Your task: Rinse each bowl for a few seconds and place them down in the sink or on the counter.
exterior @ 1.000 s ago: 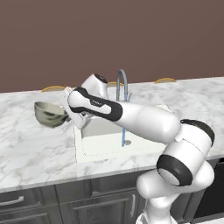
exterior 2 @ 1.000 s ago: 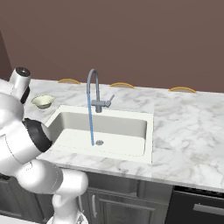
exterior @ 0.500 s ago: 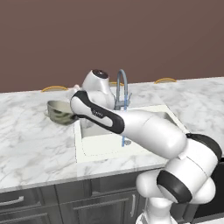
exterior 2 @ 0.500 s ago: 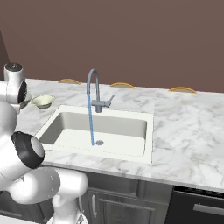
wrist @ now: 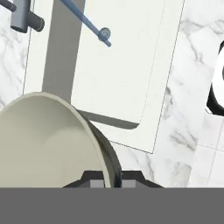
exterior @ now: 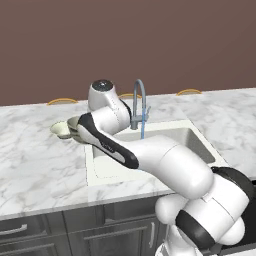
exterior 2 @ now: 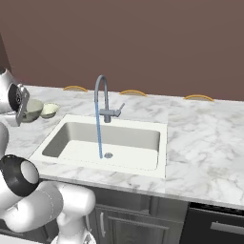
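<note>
Since the earlier frame the arm has swung the grey bowl (exterior 2: 31,109) from the far left of the desk (exterior: 35,165) toward the sink (exterior 2: 124,157), and it now hangs just beside the cream bowl (exterior: 61,129), at the sink's left edge. The pincer (wrist: 112,178) is clamped on the grey bowl's rim, holding it tipped on edge; in the right base view its rounded outside faces the sink. The arm reaches forward and left, its wrist above the sink's left rim. A thin stream runs from the faucet (exterior 2: 101,95) to the drain. No writing can be read.
</note>
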